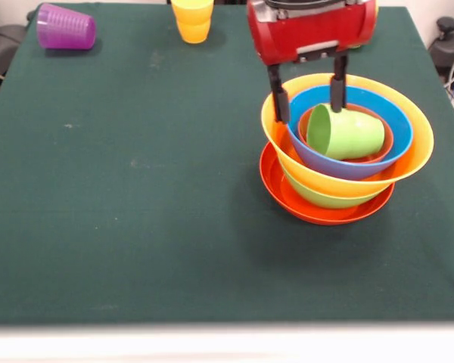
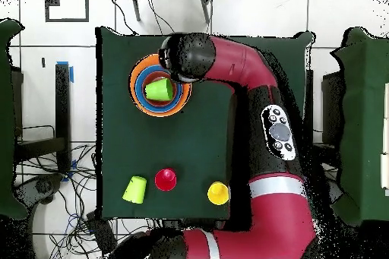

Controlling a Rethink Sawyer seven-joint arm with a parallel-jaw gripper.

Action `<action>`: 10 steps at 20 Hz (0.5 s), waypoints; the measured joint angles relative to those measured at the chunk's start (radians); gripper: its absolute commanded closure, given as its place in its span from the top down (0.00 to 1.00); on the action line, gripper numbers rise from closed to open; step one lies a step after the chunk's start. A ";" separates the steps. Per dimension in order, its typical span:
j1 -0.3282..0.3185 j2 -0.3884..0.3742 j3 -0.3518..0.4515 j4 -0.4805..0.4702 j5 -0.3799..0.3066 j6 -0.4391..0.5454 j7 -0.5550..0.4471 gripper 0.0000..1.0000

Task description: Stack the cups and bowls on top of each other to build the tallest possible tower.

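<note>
A light green cup lies on its side in the nested bowls; the tool hangs open behind it, gripping nothing.

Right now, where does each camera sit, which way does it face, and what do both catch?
Front view: across the table from the robot, facing it; looks at the bowl pile with a green cup lying on its side on top; only the red gripper shows, jaws open over the far rim.
Overhead view: above the table, looking straight down, robot base at the bottom; the whole red arm shows.
Shared: bowl pile, green cup, yellow cup.
</note>
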 measured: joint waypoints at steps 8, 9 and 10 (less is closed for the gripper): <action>-0.022 0.006 0.073 0.055 0.046 0.000 0.000 1.00; -0.028 0.008 0.089 0.067 0.058 0.000 0.000 1.00; -0.031 0.009 0.094 0.071 0.060 0.000 0.000 1.00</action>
